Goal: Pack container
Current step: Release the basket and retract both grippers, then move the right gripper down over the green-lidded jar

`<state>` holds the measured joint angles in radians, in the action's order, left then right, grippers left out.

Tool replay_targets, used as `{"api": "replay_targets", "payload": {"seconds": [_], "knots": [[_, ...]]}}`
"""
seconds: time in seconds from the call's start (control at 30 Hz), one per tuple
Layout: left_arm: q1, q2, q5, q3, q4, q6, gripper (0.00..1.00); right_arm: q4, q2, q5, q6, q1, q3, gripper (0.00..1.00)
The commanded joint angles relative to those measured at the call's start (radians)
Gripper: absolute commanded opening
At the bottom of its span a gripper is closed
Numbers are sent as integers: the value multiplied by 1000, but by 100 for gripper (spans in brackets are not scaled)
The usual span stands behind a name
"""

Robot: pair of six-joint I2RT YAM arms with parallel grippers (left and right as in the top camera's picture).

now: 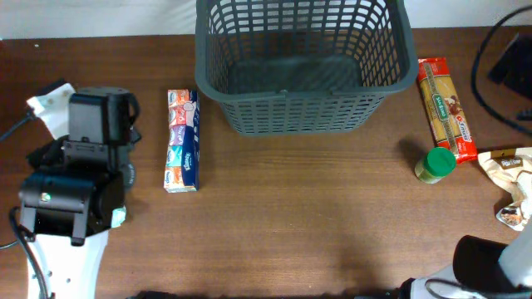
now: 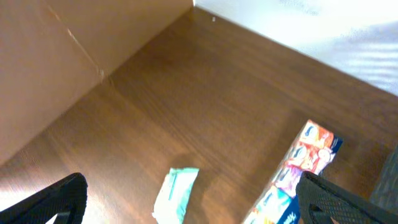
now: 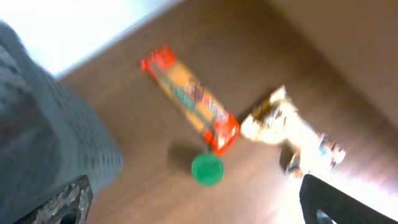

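Note:
The container is a large dark grey slotted basket at the back middle of the table, with nothing in it; part of its wall shows in the right wrist view. My left gripper is open and empty above a small white and teal packet. A long colourful tissue pack lies to its right, also in the left wrist view. My right gripper is open and empty above a green-lidded jar, which stands right of the basket.
A red and orange pasta packet lies right of the basket, also in the right wrist view. A crumpled light bag lies at the right edge. My left arm covers the table's left side; my right arm shows at the bottom right.

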<state>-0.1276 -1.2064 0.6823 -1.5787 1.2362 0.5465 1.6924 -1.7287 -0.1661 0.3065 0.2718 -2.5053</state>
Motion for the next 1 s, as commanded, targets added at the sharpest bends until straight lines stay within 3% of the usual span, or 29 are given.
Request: {"api": "replay_targets", "payload": {"seconds": [0.0,0.27,0.37,0.53,0.97], "knots": [[22,8,-85,-14,22,5,100,6,-13,232,-88,50,113,99],[22,8,-85,-14,34,6,100,-1,-18,312,-116,57,246,99],[22,8,-85,-14,34,5,100,-24,-35,263,-106,57,268,99],[22,8,-85,-14,34,5,100,-44,-73,64,74,57,314,99],[22,8,-85,-14,34,5,100,-76,-206,52,101,57,431,99]]}}
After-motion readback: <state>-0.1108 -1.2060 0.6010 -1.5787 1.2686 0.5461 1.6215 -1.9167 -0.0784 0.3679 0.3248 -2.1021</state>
